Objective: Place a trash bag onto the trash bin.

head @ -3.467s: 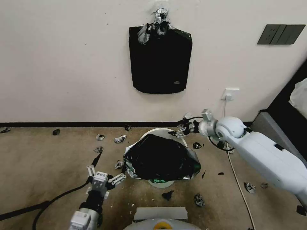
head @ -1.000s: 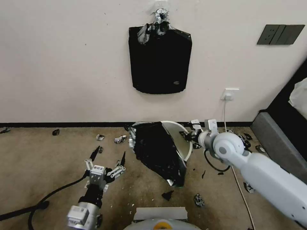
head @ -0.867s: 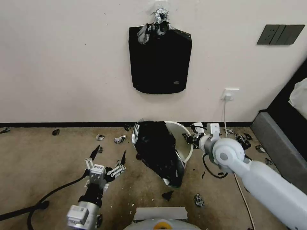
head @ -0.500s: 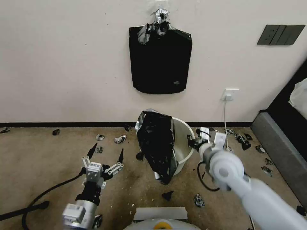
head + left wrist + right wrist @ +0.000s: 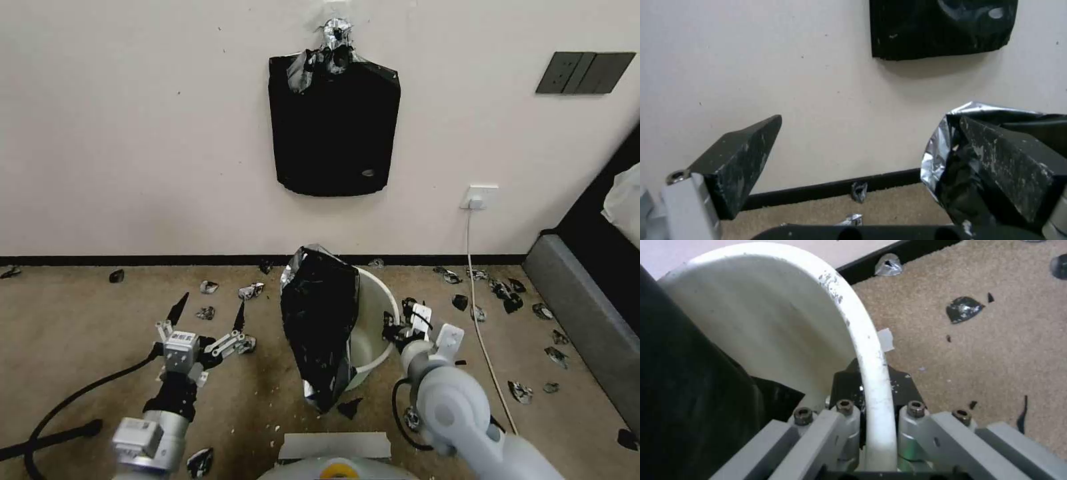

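The right gripper [image 5: 873, 426] is pinched on the bin [image 5: 377, 320] rim at frame centre; the bag [image 5: 319, 333] is draped over the bin's left side only. The rim should be held steady. The left gripper [image 5: 208, 313], lower left, is spread wide.

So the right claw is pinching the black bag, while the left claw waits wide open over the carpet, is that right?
Not quite. The right gripper is clamped on the rim of the trash bin, not on the trash bag; the right wrist view shows the white rim running between its fingers. The bag hangs over the bin's other side. The left gripper does wait wide open over the carpet.
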Controlling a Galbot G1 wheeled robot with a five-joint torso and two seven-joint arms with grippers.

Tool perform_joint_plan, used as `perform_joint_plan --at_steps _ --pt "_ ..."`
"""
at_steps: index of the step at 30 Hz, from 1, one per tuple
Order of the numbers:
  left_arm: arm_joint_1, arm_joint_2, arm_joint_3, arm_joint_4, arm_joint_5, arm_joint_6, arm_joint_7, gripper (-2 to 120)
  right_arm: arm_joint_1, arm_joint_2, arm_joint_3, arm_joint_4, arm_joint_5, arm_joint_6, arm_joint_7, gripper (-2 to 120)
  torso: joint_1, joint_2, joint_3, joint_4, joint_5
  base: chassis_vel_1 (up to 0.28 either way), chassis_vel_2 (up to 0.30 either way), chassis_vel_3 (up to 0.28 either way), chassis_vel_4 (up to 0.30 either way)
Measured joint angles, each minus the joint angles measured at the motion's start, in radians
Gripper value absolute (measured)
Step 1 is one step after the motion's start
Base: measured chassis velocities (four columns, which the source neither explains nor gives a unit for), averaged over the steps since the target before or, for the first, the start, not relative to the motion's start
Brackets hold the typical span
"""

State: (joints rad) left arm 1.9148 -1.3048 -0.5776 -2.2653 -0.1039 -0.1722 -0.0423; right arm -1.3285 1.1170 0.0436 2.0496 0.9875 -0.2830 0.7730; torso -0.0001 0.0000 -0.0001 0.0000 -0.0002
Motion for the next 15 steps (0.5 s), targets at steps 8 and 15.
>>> perform_joint_plan --at_steps 8,15 --pt "-0.004 -0.007 0.010 0.006 0.002 0.000 0.000 100 -0.005 0.007 -0.005 -0.014 -0.011 0.003 0.005 9 0.000 0.000 0.000 0.0000 0.0001 0.000 0.000 0.000 0.000" --pt "-0.001 -0.012 0.024 0.004 0.007 0.000 0.000 100 -0.015 -0.021 0.006 0.031 -0.033 0.001 0.004 37 0.000 0.000 0.000 0.0000 0.0002 0.000 0.000 0.000 0.000"
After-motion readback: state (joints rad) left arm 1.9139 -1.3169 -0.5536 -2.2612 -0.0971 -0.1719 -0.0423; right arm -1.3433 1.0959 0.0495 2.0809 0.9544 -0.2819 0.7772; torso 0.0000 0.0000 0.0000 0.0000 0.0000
